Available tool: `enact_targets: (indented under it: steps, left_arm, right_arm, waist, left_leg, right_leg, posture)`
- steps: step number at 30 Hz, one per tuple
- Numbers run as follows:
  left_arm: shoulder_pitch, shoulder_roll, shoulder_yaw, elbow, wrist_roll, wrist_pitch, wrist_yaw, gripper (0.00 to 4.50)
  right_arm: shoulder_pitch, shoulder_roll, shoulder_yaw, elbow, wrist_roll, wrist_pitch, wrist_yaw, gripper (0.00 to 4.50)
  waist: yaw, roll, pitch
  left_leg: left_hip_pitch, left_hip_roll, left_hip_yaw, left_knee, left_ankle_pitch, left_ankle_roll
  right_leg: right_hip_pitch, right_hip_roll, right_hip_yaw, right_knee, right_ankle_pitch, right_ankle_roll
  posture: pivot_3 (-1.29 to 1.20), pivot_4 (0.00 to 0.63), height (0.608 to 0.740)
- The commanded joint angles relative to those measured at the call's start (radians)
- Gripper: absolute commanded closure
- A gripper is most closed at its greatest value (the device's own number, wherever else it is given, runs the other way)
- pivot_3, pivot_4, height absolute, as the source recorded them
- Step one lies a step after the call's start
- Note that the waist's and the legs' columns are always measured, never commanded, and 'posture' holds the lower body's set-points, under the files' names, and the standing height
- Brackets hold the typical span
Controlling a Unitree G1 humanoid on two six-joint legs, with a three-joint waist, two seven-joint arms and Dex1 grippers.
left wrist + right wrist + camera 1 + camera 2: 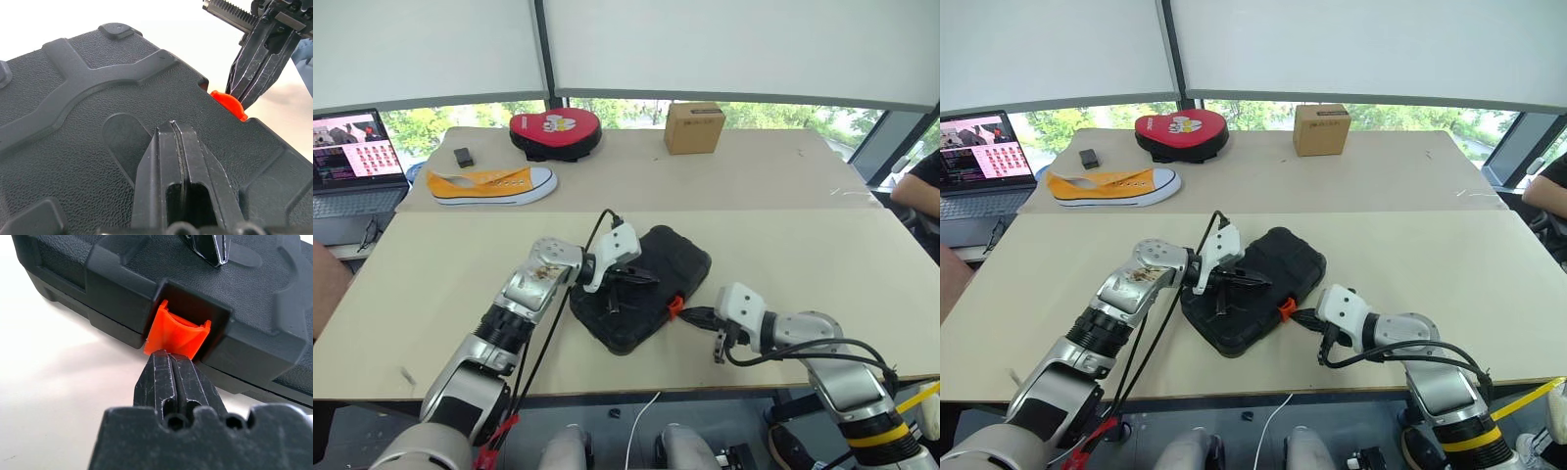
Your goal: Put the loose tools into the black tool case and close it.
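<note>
A: Where is the black tool case [641,286] from where you sit?

B: I see it lying closed on the near counter [822,264], between my two arms, textured shell up. My left gripper [644,280] is on top of it, and my right gripper [688,315] is at its near edge, on the side with the orange latch [177,333].

A: What are the fingers doing on the left?

B: Pressed together, with nothing between them. In the left wrist view the two black fingers [178,166] lie flat against the lid, their tips beside a shallow oval dent in the shell.

A: And the right?

B: Also pressed together and empty. In the right wrist view its tips sit just under the lower lip of the latch, touching it or very nearly; I cannot tell which. The latch still sticks out from its notch in the case edge rather than lying flush.

A: Any loose tools beside either gripper?

B: I can see none on the counter around them.

A: What lies beyond the case?

B: Well past both grippers, on the far counter [773,171], I see a yellow sneaker [491,184], a red heart-shaped pad [555,132], a small dark block [463,157] and a cardboard box [694,127]. A laptop [354,166] stands off to the left of my left arm.
</note>
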Motion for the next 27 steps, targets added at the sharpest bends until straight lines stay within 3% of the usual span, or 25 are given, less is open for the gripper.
enact_targets:
  steps: [1,16,22,24,26,27]
  left_arm:
    - [0.074,0.014,-0.086,0.088,0.07,0.071,0.006,4.5]
    - [0.081,0.023,-0.088,0.081,0.068,0.077,0.006,4.5]
    - [0.121,0.024,0.018,0.01,-0.033,0.063,-0.012,4.5]
    - [0.167,0.049,0.118,-0.065,-0.102,-0.024,-0.036,3.97]
    - [0.223,0.083,0.226,-0.148,-0.175,-0.094,-0.063,3.47]
    - [0.245,0.102,0.26,-0.177,-0.202,-0.09,-0.069,3.0]
  right_arm:
    - [-0.067,0.044,0.007,-0.017,0.025,-0.012,-0.022,4.43]
    - [-0.12,0.106,0.009,0.041,0.038,-0.026,-0.011,4.43]
    - [-0.071,0.063,-0.027,0.002,0.054,-0.031,0.01,4.43]
    - [-0.003,0.014,-0.081,-0.016,0.086,-0.039,0.042,4.5]
    - [0.056,-0.021,-0.153,-0.02,0.133,-0.057,0.063,3.9]
    - [0.075,-0.034,-0.178,-0.021,0.154,-0.054,0.071,3.63]
  waist:
    - [-0.002,0.0,0.0]
    - [-0.002,-0.001,0.001]
    - [-0.009,0.0,0.004]
    - [-0.01,0.005,0.006]
    - [-0.01,0.008,0.007]
    - [-0.01,0.006,0.008]
  left_leg:
    - [0.0,0.0,0.0,0.0,0.0,0.0]
    - [0.0,0.0,0.0,-0.002,0.0,0.0]
    - [0.0,0.001,0.0,-0.003,0.0,-0.001]
    - [-0.002,0.0,0.0,-0.004,0.0,-0.001]
    - [-0.006,0.0,0.001,-0.006,0.0,0.0]
    - [-0.008,0.0,0.001,-0.007,0.0,0.0]
  right_leg:
    - [0.0,0.0,0.0,0.0,0.0,0.0]
    - [-0.001,-0.001,0.0,0.0,0.0,-0.002]
    - [-0.002,-0.002,0.001,0.0,0.0,-0.002]
    - [-0.004,-0.004,0.001,0.0,0.0,-0.002]
    - [-0.009,-0.005,0.001,0.0,0.002,0.004]
    - [-0.01,-0.005,0.001,-0.001,0.002,0.004]
  posture:
    - [0.0,0.15,0.74]
    - [0.0,0.15,0.74]
    - [0.0,0.15,0.74]
    - [0.0,0.15,0.74]
    - [0.0,0.15,0.74]
    - [0.0,0.15,0.74]
